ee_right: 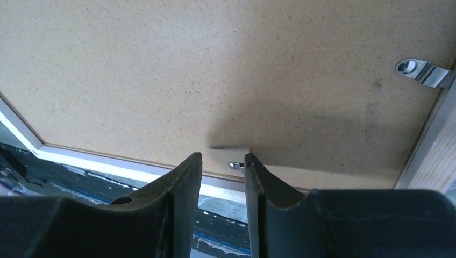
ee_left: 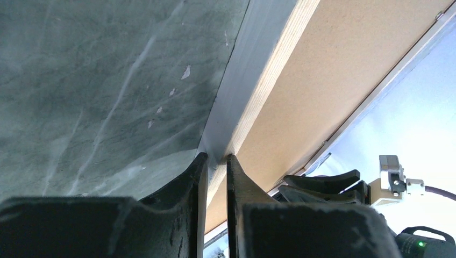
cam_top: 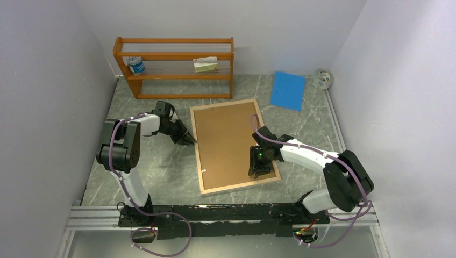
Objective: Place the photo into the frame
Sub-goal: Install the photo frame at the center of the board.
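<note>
Big thin light-wood picture frame (cam_top: 200, 144) looks stiff but glass-fragile, so grip its rails: left gripper (ee_left: 216, 161) nearly shut on the left rail, right gripper (ee_right: 221, 161) slightly apart above brown fibreboard backing (ee_right: 215, 75).

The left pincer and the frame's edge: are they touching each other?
Touching. In the left wrist view, the left pincer straddles the light wood edge of the frame, with its fingertips pressed against that edge and no visible gap.

Overhead camera is looking steeply down on both arms. Left wrist camera is skimming close past its jaws along the frame (ee_left: 253, 115) edge; right wrist camera is facing the backing board (ee_right: 226, 70) beyond its jaws. All are sharing that frame (cam_top: 233, 144).
</note>
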Controlling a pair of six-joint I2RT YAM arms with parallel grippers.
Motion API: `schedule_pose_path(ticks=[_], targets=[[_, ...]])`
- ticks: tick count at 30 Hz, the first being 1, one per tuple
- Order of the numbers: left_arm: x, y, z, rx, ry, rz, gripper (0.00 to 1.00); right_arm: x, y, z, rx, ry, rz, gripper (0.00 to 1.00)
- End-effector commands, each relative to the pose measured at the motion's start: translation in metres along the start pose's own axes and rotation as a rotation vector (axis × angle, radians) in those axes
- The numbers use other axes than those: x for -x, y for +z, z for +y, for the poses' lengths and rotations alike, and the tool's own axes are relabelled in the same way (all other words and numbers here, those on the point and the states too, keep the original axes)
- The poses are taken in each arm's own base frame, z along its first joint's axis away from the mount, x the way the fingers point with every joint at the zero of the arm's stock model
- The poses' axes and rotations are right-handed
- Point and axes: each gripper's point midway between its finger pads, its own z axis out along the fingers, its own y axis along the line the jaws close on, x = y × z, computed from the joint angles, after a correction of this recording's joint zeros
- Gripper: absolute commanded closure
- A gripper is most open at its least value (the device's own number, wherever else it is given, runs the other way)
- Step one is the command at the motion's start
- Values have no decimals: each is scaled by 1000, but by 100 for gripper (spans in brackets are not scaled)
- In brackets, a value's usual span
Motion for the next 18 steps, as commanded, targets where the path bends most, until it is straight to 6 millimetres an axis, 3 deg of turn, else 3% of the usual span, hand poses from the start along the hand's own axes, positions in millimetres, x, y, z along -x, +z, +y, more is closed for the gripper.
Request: schedule_pose_path(ticks=[1, 7, 18], targets=[[-5, 18, 45, 189, -44, -26, 97, -32, -4, -18, -38, -57, 144, 62], [-9, 22, 45, 170, -68, -9, 98, -40, -8, -15, -16, -106, 204, 65], [-11, 25, 43, 161, -84, -3, 97, -45, -6, 10, 112, -91, 271, 64]])
